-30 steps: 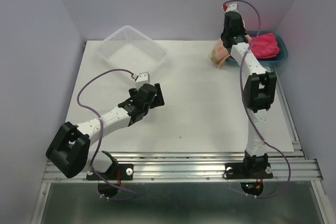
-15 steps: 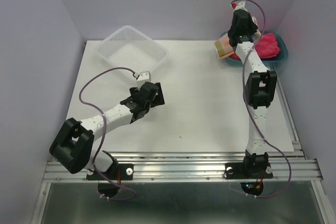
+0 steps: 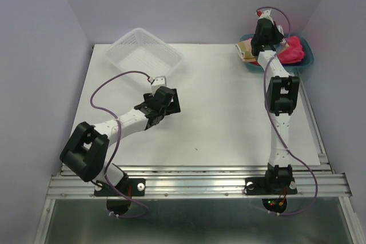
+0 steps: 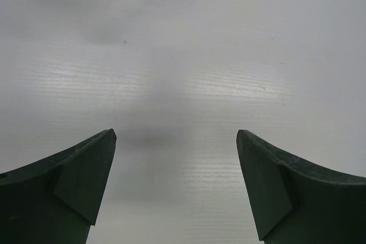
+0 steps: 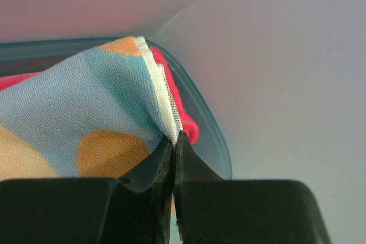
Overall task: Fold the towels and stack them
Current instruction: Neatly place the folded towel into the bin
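Note:
My right gripper (image 5: pixel 173 139) is shut on the white hem of the pale orange towel with coloured patches (image 5: pixel 80 124). It holds the towel at the left end of the teal tray (image 3: pixel 307 60), at the table's back right. In the top view the towel (image 3: pixel 246 48) hangs beside the right wrist (image 3: pixel 263 32). The hot pink towel (image 3: pixel 292 50) lies in the tray and shows behind the hem in the right wrist view (image 5: pixel 177 101). The purple towel is out of view. My left gripper (image 4: pixel 176 141) is open and empty just above the white table (image 3: pixel 223 112), left of centre (image 3: pixel 170 100).
A white mesh basket (image 3: pixel 144 53) stands at the back left. The tray rim (image 5: pixel 214 135) sits close under the right fingers, next to the lilac back and right walls. The metal rail (image 3: pixel 200 181) runs along the near edge.
My right gripper has carried the patterned towel a little to the right, at the tray's left end. The left arm's elbow has shifted right; its gripper has stayed open.

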Action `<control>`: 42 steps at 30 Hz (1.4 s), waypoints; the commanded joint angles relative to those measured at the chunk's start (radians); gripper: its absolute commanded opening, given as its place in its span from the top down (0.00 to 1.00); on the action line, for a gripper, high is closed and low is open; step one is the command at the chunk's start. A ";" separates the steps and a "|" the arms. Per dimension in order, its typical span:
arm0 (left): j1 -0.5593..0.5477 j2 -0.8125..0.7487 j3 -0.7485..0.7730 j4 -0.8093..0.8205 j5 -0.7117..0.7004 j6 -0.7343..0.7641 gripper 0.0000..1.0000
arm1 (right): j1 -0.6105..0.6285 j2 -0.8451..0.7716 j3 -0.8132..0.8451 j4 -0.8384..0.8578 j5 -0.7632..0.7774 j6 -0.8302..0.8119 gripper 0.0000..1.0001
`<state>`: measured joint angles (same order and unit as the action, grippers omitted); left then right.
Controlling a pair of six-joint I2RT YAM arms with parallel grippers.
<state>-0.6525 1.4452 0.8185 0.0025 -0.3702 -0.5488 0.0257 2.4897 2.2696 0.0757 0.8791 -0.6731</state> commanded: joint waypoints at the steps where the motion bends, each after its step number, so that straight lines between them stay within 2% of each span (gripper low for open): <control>1: 0.008 0.010 0.051 0.014 0.001 0.016 0.01 | -0.021 0.037 0.090 0.140 -0.028 0.026 0.99; 7: 0.010 0.027 0.070 0.016 0.011 0.016 0.01 | -0.089 0.074 0.103 0.245 -0.077 0.055 0.99; 18: 0.013 0.072 0.100 0.011 0.028 0.012 0.01 | -0.145 0.089 0.096 0.228 -0.163 0.141 0.99; 24: 0.013 0.070 0.099 0.010 0.034 0.007 0.01 | -0.147 0.097 0.076 0.191 -0.222 0.181 0.89; 28: 0.013 0.061 0.091 0.010 0.033 0.006 0.01 | -0.147 0.090 0.070 0.197 -0.221 0.190 0.47; 30: 0.013 0.061 0.093 0.008 0.033 0.004 0.01 | -0.147 0.080 0.068 0.194 -0.218 0.196 0.38; 31: 0.013 0.060 0.091 0.008 0.034 0.004 0.01 | -0.147 0.074 0.067 0.202 -0.206 0.199 0.26; 34: 0.013 0.055 0.088 0.010 0.034 0.004 0.01 | -0.147 0.045 0.059 0.199 -0.183 0.221 0.11; 36: 0.013 0.049 0.082 0.010 0.037 0.000 0.01 | -0.147 0.025 0.056 0.179 -0.178 0.262 0.01; 37: 0.013 0.044 0.080 0.011 0.036 0.000 0.01 | -0.147 0.014 0.039 0.149 -0.177 0.279 0.00; 39: 0.013 0.027 0.071 0.013 0.034 -0.005 0.01 | -0.147 -0.028 0.016 0.099 -0.198 0.352 0.00; 42: 0.013 -0.015 0.054 0.019 0.034 -0.008 0.01 | -0.145 -0.138 -0.105 0.003 -0.245 0.512 0.00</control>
<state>-0.6456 1.5150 0.8791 0.0017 -0.3214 -0.5503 -0.1223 2.5378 2.2662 0.1463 0.6674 -0.3607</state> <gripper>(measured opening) 0.986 0.998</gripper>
